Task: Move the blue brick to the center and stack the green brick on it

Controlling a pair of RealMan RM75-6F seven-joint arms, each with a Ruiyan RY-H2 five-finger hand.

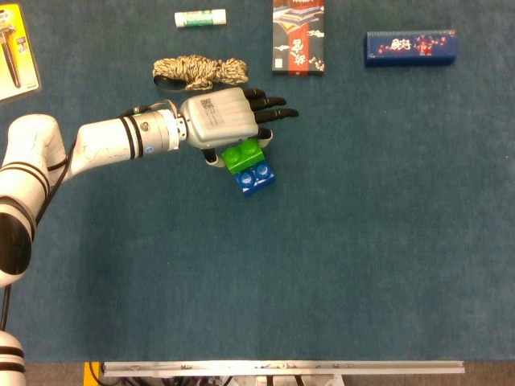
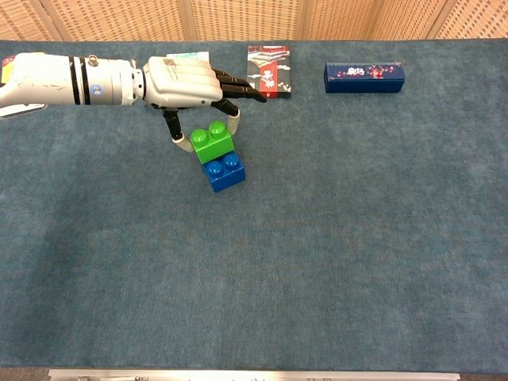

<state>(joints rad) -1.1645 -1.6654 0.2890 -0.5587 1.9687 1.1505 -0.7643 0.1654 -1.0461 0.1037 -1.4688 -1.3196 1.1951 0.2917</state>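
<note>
Right now the left hand (image 2: pixel 184 82) is over the small green plastic two-stud brick (image 2: pixel 212 142), pinching it between thumb and a curled finger while the other dark fingers (image 1: pixel 272 107) stick out straight toward the far-right of the table. So it's closed on the green brick, not released. The right hand doesn't show in either view.

Green brick sits on top of the blue plastic brick (image 2: pixel 224 171), touching it, but offset: in the chest view it overhangs toward the hand's side, and in the head view the blue studs (image 1: pixel 258 171) are uncovered on the near edge. Looks not fully seated, or seated on one stud row only; can't tell which. Both bricks are left of the middle of the dark teal cloth-covered table (image 1: pixel 338 241).

Key relation: the stack lies directly under and slightly nearer the robot than the palm, the green brick's long axis running roughly parallel to the outstretched fingers. Left hand is the only one near, so pressing down or letting go falls to it. Judgement: stacking step is nearly done; risk is the pair tipping or dragging if the hand lifts away without first opening.
</note>
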